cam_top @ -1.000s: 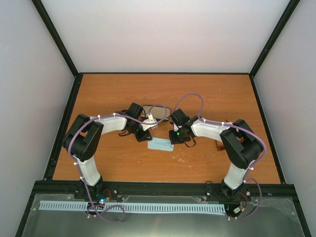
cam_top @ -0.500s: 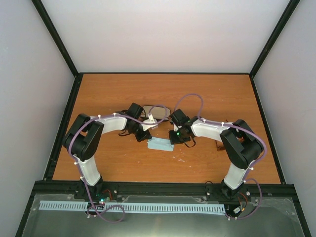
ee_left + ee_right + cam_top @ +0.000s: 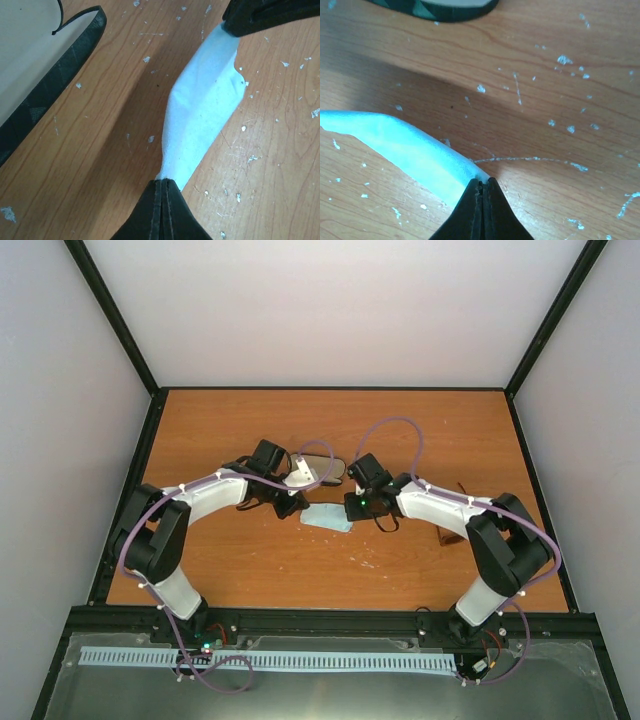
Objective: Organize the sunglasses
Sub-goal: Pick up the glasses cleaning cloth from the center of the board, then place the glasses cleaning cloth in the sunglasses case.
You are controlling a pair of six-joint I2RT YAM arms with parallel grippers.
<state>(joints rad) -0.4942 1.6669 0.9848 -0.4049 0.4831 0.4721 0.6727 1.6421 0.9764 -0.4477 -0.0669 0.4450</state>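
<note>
brown-tinted sunglasses (image 3: 447, 537) lie far right, mostly hidden from view

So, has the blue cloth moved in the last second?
Yes. The cloth has shifted up the view, closer to the black case.

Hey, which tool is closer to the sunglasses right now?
Right. The right tool pinches the cloth at the end toward the sunglasses; the left tool pinches the opposite end, farther from them.

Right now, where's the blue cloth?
Top view, centre: the cloth is held between the left gripper and right gripper, just on the near side of the open case.
</note>
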